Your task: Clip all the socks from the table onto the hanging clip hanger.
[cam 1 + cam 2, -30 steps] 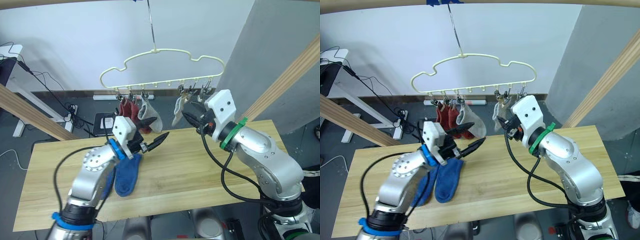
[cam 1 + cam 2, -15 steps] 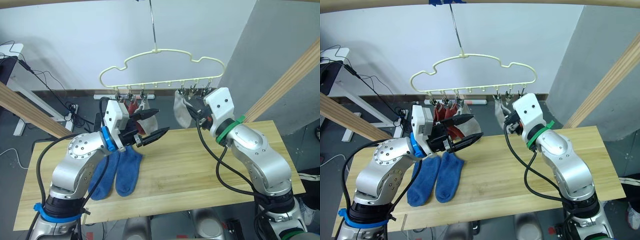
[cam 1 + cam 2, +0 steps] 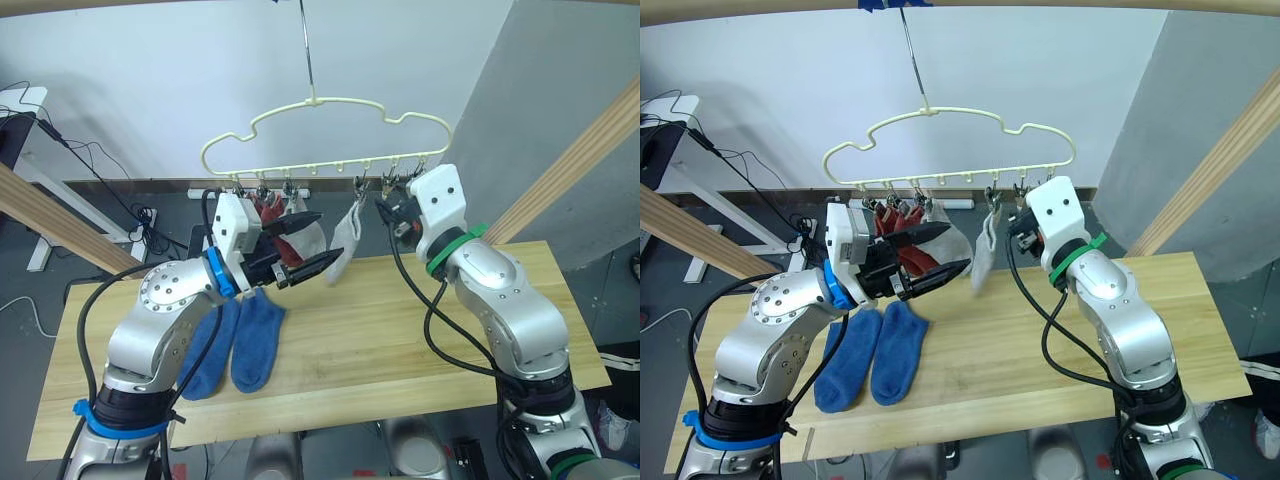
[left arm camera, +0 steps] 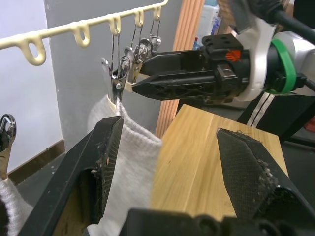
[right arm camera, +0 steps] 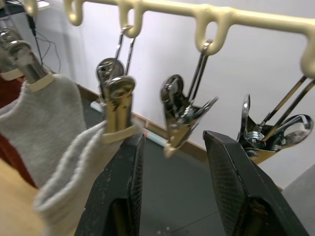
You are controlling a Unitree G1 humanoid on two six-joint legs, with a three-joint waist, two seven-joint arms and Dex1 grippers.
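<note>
The pale yellow clip hanger [image 3: 330, 103] hangs above the far edge of the table [image 3: 400, 340]. Two rust red socks [image 3: 266, 208] and a light grey sock [image 3: 308, 236] hang from its left clips. A second grey sock [image 3: 345, 233] dangles from a middle clip [image 5: 118, 105]. Two blue socks [image 3: 256, 340] lie side by side on the table's left part. My left gripper [image 3: 328, 238] is open in the air, just in front of the hanging grey socks. My right gripper [image 3: 383, 206] is open up by the right-hand empty clips [image 5: 179, 115], holding nothing.
A slanted wooden beam [image 3: 60, 225] crosses behind my left arm and another [image 3: 585, 155] rises at the right. Cables and a power strip [image 3: 215, 194] lie on the floor behind the table. The table's right half is bare wood.
The second grey sock now hangs free from its clip and has swung left. My right gripper has drawn away from it. My left gripper rose a little.
</note>
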